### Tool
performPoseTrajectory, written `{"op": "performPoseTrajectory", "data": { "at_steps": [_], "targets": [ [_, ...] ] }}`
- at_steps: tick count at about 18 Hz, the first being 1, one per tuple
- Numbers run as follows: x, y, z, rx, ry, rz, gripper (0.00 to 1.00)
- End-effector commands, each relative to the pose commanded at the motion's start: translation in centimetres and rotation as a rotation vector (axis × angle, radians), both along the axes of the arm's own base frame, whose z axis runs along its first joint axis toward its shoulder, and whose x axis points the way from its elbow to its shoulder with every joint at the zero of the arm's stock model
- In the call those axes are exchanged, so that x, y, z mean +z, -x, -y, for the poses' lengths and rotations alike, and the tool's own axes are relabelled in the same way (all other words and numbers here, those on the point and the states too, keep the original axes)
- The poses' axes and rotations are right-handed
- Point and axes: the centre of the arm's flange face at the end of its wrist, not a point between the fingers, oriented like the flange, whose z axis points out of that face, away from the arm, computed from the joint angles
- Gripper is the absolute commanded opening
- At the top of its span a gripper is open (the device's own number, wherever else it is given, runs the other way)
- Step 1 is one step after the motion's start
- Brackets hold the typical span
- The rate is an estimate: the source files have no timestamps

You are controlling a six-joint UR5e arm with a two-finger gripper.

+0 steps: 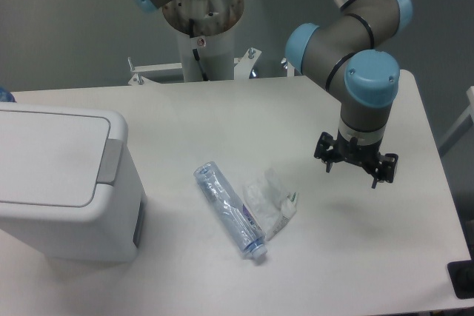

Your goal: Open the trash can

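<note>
The trash can (55, 183) is a large white box-shaped bin at the left edge of the table. Its flat white lid (48, 155) is down, and a grey push tab (111, 161) sits on its right rim. My gripper (355, 164) hangs from the arm over the right part of the table, far to the right of the bin and touching nothing. It points down, seen from above. Its black fingers (328, 160) stand spread apart and hold nothing.
A clear plastic bottle (228, 209) lies on its side in the middle of the table. A crumpled clear wrapper (270, 199) lies against it. The arm's base column (201, 31) stands at the back edge. The white table (385, 257) ends close to the right of my gripper.
</note>
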Motion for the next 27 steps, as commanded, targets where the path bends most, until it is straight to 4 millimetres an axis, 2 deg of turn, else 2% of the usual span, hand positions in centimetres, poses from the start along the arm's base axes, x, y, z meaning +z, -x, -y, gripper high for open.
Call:
{"op": "performPoseTrajectory", "data": {
  "at_steps": [5,9,12,20,24,27],
  "targets": [
    [0.5,0.1,-0.1,-0.011,-0.005,-0.009,1.0],
    [-0.2,-0.4,-0.2,-0.003,-0.011,-0.02,1.0],
    [-0.1,-0.9,0.0,0.077,-0.051,-0.035,1.0],
    [3.5,-1.5,-1.8,0.264,-0.217,-0.019,1.0],
    [4.9,-2.7,-2.9,0.243,-0.238,-0.029,1.0],
    [7.1,-3.9,-3.5,0.281,-0.317,-0.001,1.0]
  ]
}}
